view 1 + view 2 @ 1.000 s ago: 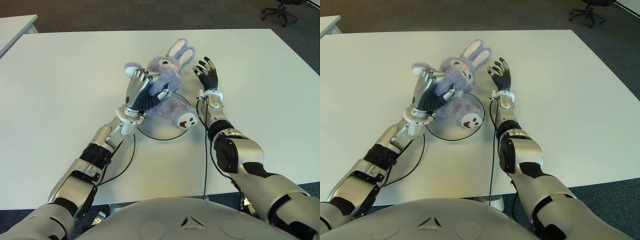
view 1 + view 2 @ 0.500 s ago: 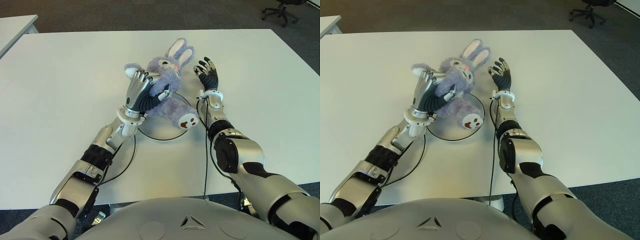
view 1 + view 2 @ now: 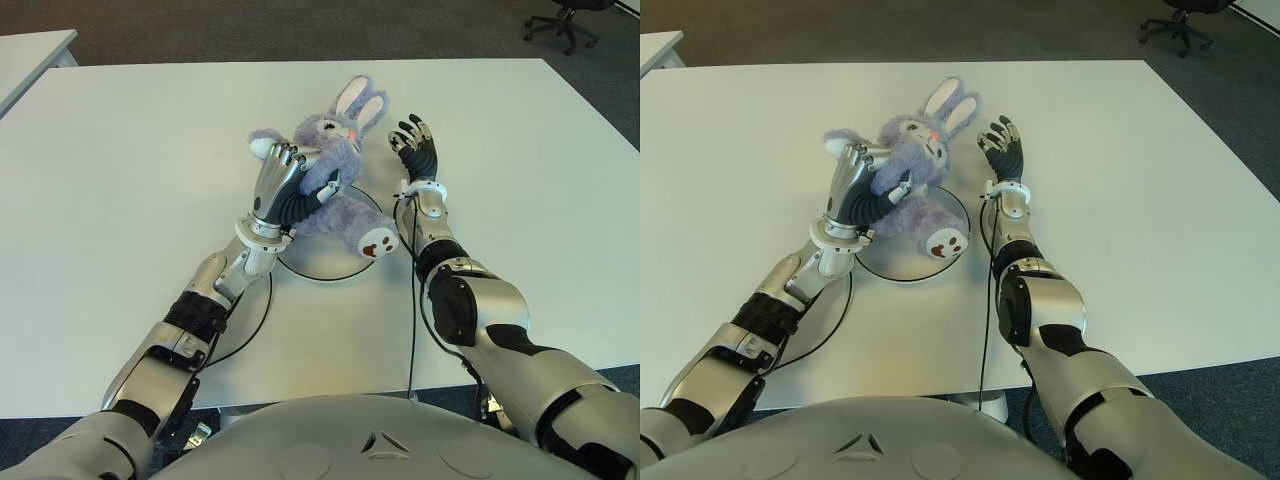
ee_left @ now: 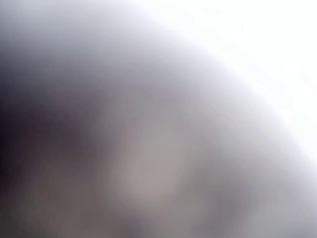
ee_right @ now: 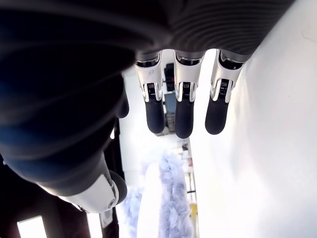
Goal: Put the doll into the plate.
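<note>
A purple plush rabbit doll (image 3: 335, 165) with white-lined ears lies over the far part of a white round plate (image 3: 322, 268) with a dark rim, one white-soled foot pointing at me. My left hand (image 3: 283, 187) is curled around the doll's body from its left side. The left wrist view is filled by a soft grey blur and shows nothing distinct. My right hand (image 3: 414, 148) shows just right of the doll's head, fingers spread and holding nothing; its fingertips (image 5: 181, 119) hang straight in the right wrist view, with the doll (image 5: 171, 198) beyond.
The white table (image 3: 130, 170) spreads wide to both sides. Black cables (image 3: 411, 300) run from each wrist back along the arms. An office chair (image 3: 565, 18) stands on the dark floor beyond the far right corner. A second table edge (image 3: 30, 50) shows far left.
The left hand and doll have shifted very slightly; the grip is unchanged. The right hand has not moved.
</note>
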